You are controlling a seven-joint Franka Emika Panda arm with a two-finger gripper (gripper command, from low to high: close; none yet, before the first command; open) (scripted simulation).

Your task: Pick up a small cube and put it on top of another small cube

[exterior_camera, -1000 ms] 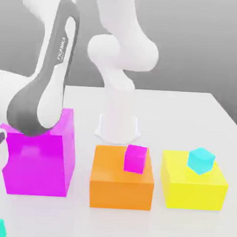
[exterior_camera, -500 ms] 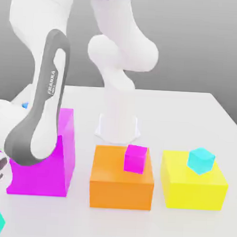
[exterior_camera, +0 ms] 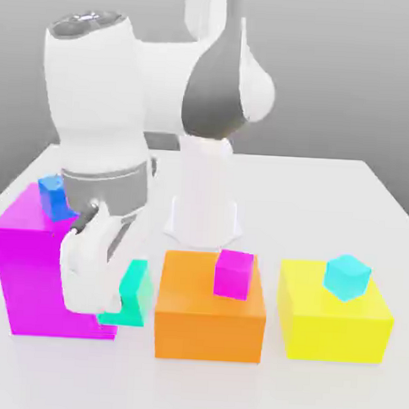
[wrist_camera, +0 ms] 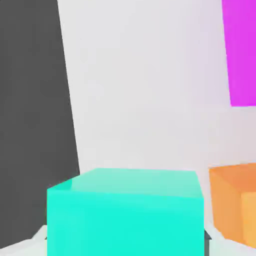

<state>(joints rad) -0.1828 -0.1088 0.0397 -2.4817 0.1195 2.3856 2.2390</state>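
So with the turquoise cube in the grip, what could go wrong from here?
The turquoise cube, held in the gripper, hangs lower than the small pink cube in the exterior view; too little lift might clip the orange block. The pink cube sits near that block's edge, so a nudge could tip it off.

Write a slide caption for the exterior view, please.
The claw grips a teal cube, with a small magenta cube waiting atop the orange block.
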